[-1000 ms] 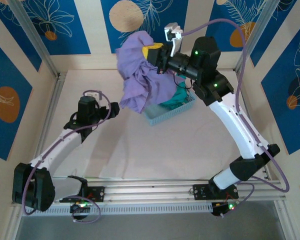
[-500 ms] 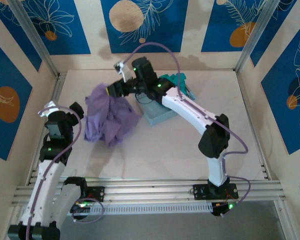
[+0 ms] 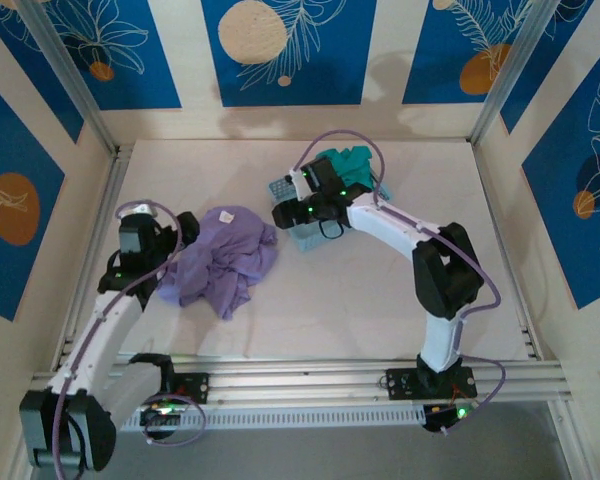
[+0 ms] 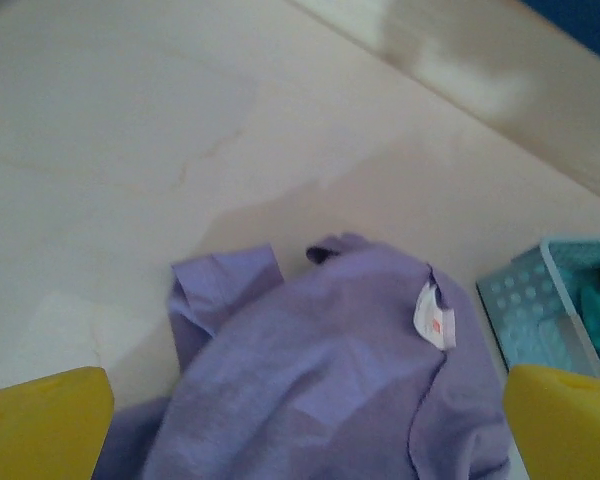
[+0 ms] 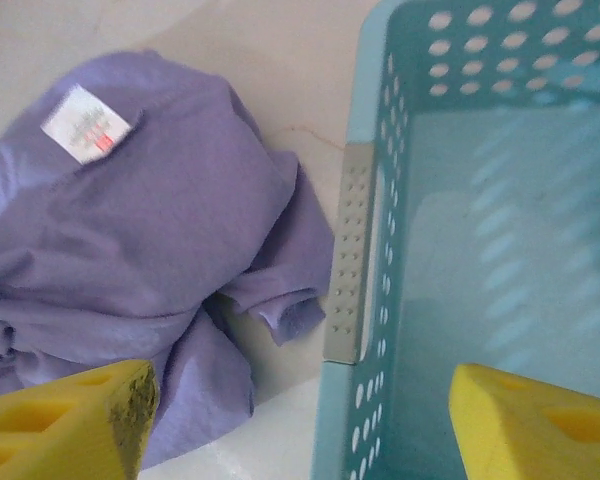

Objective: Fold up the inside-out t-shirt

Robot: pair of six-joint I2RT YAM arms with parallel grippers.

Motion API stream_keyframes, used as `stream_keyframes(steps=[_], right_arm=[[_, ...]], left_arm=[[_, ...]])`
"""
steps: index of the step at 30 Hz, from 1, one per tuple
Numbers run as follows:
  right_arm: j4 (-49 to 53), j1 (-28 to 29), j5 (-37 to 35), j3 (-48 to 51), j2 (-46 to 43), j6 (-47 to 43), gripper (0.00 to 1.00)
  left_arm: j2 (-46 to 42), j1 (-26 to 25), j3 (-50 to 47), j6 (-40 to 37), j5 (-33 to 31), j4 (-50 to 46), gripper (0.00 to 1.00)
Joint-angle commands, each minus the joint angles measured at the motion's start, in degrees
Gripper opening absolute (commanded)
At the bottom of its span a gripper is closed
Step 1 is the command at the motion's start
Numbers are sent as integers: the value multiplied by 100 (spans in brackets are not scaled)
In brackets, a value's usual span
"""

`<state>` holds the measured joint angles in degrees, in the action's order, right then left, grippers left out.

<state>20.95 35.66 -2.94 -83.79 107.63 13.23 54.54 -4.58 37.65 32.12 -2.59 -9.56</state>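
Observation:
The inside-out t-shirt [image 3: 223, 262] is a lavender heap lying crumpled on the table, left of centre. Its white label [image 4: 432, 316] faces up. My left gripper [image 3: 183, 238] hovers at the heap's left edge. In the left wrist view the left gripper [image 4: 305, 430] is open, its yellow fingertips [image 4: 42, 422] wide apart above the t-shirt [image 4: 320, 380]. My right gripper [image 3: 280, 216] sits just right of the heap, over the basket's left wall. The right gripper [image 5: 300, 420] is open and holds nothing; the t-shirt [image 5: 130, 230] lies off its left finger.
A teal perforated basket [image 3: 311, 240] stands right of the shirt, its rim [image 5: 355, 250] between my right fingers. A teal-green garment [image 3: 345, 165] hangs over the basket's far side. Bare table stretches in front of the shirt and to the right.
My right gripper brought the shirt down from above the basket to the table on the left, opened, let it go and drew back to the basket. My left arm swung in to the shirt.

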Motion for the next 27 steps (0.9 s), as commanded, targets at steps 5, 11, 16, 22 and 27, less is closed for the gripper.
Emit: stream_keyframes(steps=[5,11,16,22,27], right_arm=[[541,194,-558,-830,1024,-174,53],[1192,-158,-1653,-1419,1297,-523,18],[1273,-1135,-1932,-1392,1084,-861,15],[1471,-2379,-1900,-2127,1521,-1106,13],[1664,-3026,-1868,-3295,2351,-1368,13]], left_arm=[[85,-138,-20,-25,401,422,100],[127,-175,-21,-99,511,396,100],[161,-288,-62,-101,558,443,100],[371,-468,-30,-114,593,499,100],[623,-644,61,-168,550,521,100]])
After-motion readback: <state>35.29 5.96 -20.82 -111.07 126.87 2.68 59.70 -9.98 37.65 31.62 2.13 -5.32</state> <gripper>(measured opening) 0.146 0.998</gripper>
